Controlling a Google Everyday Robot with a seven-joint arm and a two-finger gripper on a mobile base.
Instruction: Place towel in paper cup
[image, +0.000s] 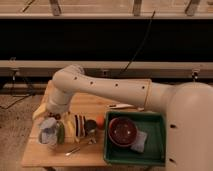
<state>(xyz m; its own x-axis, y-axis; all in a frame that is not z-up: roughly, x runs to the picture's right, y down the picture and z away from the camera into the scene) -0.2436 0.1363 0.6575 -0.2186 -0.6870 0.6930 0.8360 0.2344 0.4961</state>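
A pale paper cup stands at the left front of the wooden table. A light grey-blue towel sits bunched at the cup's mouth. My gripper is at the end of the white arm, directly above the towel. The arm hides most of the gripper.
A green tray at the right holds a dark red bowl and a bluish sponge. Beside the cup are a green item, a striped object, a dark can, an orange and a utensil. A yellow item lies behind the cup.
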